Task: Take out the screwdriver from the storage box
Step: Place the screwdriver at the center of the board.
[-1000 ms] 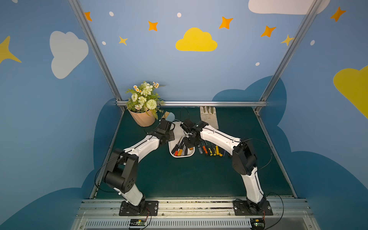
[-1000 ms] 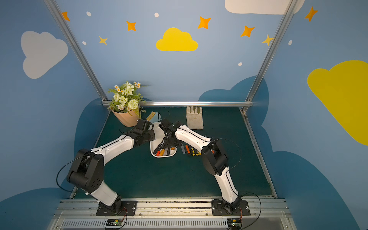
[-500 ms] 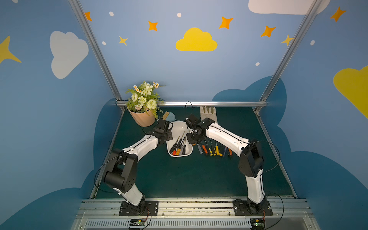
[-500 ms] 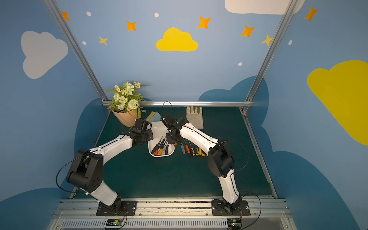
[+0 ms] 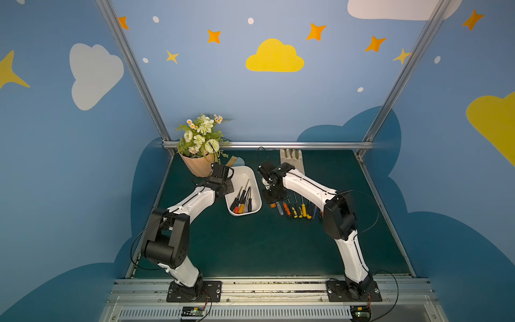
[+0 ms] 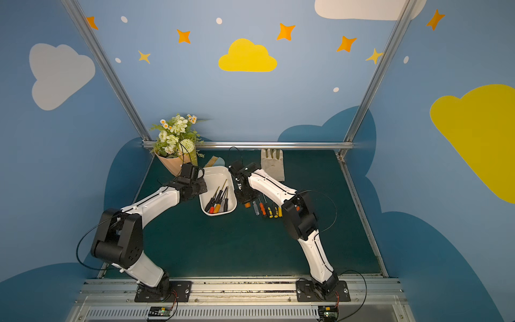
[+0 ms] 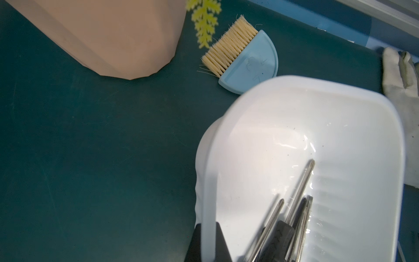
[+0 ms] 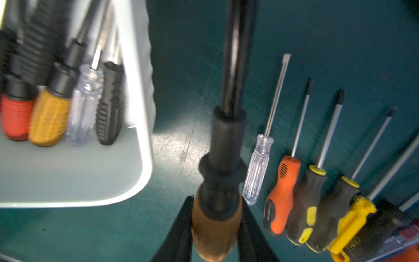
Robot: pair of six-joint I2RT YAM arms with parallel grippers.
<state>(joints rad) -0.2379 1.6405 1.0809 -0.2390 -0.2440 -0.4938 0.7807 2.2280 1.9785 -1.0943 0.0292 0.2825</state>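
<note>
Screwdriver [image 8: 226,147] in right hand [image 8: 216,217] shows black shaft, amber handle.

**Both top views:** bright, even light from overhead. Shadows on the green mat [image 5: 250,245] around the storage box [image 5: 245,174] are faint and soft-edged. The wide lens splays the frame posts [image 5: 133,72] outward above the box.

**Left wrist view:** the mat beyond the box is sharp. Small white glints mark the box's glossy floor, and its nearest rim is soft.

**Right wrist view:** the box and the handles [image 8: 49,118] inside it are smeared by blur. The brown-handled screwdriver [image 8: 224,158] just beside the box is out of focus. A pale glare patch lies on the mat between them. The loose screwdrivers [image 8: 292,181] beyond are crisper.
</note>
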